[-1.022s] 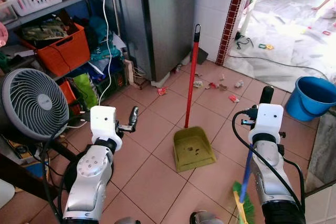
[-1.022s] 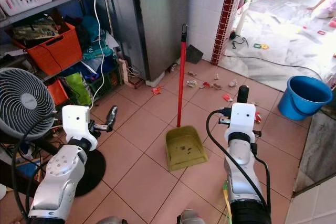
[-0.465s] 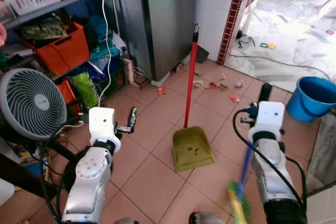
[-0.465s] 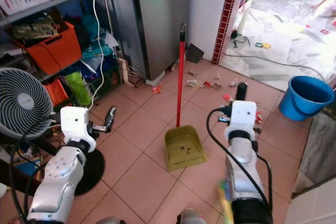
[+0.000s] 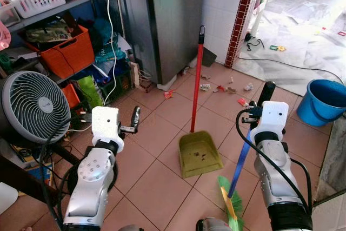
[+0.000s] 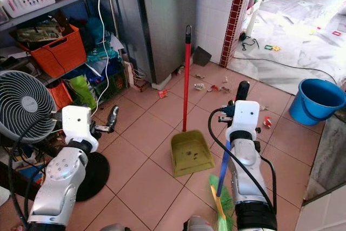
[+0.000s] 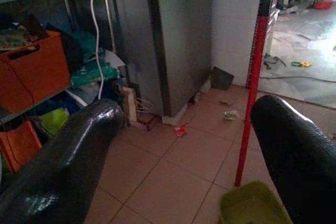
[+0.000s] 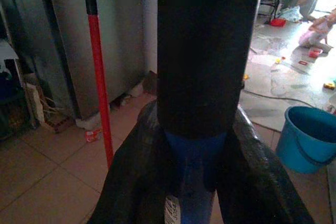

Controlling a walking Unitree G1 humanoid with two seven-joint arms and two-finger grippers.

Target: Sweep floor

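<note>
Broom (image 5: 238, 163) in right gripper (image 5: 263, 97), bristles below by dustpan (image 5: 198, 152).

One dustpan (image 5: 198, 154), one broom (image 5: 234, 179), one bucket (image 5: 326, 100), one fan (image 5: 33, 106), two pincers (image 5: 134, 119) (image 5: 264, 94)

olive dustpan (image 5: 198, 154), red handle (image 5: 195, 82)

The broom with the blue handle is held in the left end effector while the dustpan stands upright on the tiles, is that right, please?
Not quite: the broom is held in the right end effector, as the left eye view shows. The dustpan does stand upright on the tiles.
</note>
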